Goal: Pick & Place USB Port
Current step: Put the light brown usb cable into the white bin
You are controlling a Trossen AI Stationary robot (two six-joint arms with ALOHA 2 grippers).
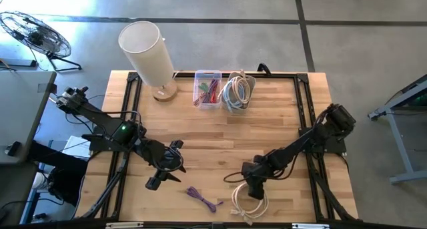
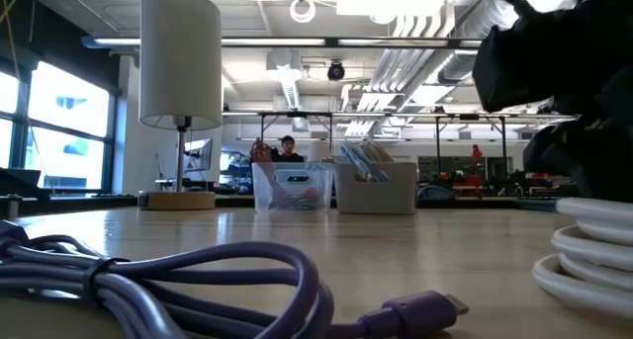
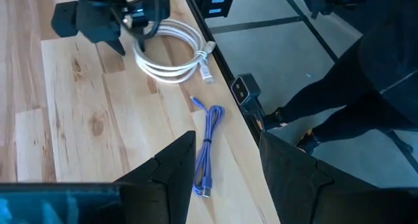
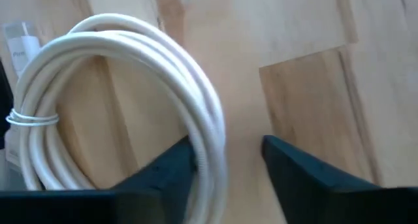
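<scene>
The coiled white USB cable is seen lying on the wooden table near its front edge, with the right gripper lowered right over it, fingers spread around the coil's edge. The purple USB cable lies nearby. The left gripper is held open above the table.

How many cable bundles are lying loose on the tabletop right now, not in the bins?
2. A purple cable lies near the front edge, ahead of the left gripper. A white coiled cable lies under the right gripper. More are in the back bins.
</scene>
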